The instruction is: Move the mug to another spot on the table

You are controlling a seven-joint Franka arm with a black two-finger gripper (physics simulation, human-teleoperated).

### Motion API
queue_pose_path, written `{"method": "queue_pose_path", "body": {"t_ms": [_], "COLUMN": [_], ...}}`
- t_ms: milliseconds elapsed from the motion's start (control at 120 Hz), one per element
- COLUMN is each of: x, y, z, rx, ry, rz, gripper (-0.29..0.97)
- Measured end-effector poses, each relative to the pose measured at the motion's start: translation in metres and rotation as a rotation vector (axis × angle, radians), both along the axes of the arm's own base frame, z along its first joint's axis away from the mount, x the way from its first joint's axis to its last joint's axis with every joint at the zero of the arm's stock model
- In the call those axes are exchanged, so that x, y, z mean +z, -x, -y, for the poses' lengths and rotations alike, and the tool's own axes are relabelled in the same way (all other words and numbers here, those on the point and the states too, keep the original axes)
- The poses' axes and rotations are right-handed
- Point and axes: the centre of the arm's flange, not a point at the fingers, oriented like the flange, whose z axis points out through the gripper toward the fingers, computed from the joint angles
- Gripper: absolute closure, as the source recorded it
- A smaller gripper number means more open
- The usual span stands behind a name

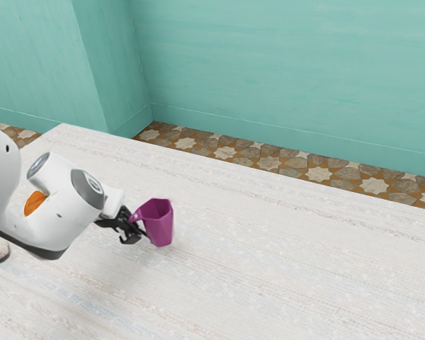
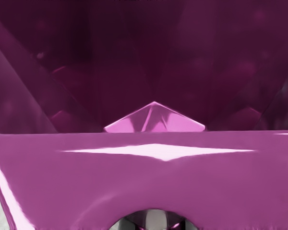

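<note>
In the exterior view our gripper [image 1: 133, 228] has its black fingers closed on the side of the purple mug [image 1: 159, 221], which tilts slightly over the table [image 1: 304, 269], nearer its far edge than its edge at the exterior view's left. We cannot tell whether the base touches the top. In the wrist view the mug's [image 2: 144, 177] glossy wall lies just under our hand, its dark inside beyond.

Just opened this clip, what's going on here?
A white Franka arm reaches in from the exterior view's left. Its black two-finger gripper is closed on the arm-facing side of a glossy magenta faceted mug. The mug is mouth up and slightly tilted, over the pale wood-grain table. I cannot tell whether it rests on the surface or is lifted. The wrist view looks into the mug's dark interior.
</note>
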Motion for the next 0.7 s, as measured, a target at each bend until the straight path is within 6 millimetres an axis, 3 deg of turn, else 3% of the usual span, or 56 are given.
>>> {"method": "queue_pose_path", "body": {"t_ms": [417,583,700], "x": [-0.022,-0.026,-0.028], "y": [0.005,0.006,0.008], "z": [-0.012,-0.010,-0.011], "rx": [-0.097,-0.140,-0.148], "ry": [-0.050,-0.043,-0.026], "rz": [-0.004,-0.010,-0.010], "gripper": [0.78,0.42,0.25]}}
